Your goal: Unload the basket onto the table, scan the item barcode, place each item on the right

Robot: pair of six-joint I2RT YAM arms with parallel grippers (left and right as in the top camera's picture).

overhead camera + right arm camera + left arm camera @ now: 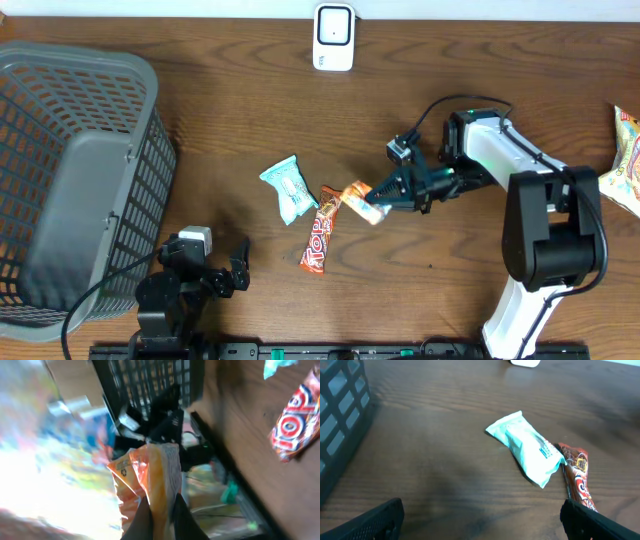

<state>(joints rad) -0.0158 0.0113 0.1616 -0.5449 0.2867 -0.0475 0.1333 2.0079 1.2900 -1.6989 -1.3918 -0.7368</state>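
My right gripper (383, 195) is shut on an orange snack packet (360, 200) and holds it tilted above the table's middle. In the right wrist view the packet (150, 470) stands up between the two dark fingers of that gripper (161, 510), and no barcode shows on it. A white scanner (333, 37) stands at the table's far edge, well apart from the packet. Near the front left, my left gripper (236, 274) is open over bare wood (480, 520), with nothing between its fingers.
A teal packet (289, 188) (530, 447) and a red candy bar (318, 232) (580, 477) lie on the table just left of the held packet. A grey basket (70, 180) fills the left side. A yellow bag (625, 160) lies at the right edge.
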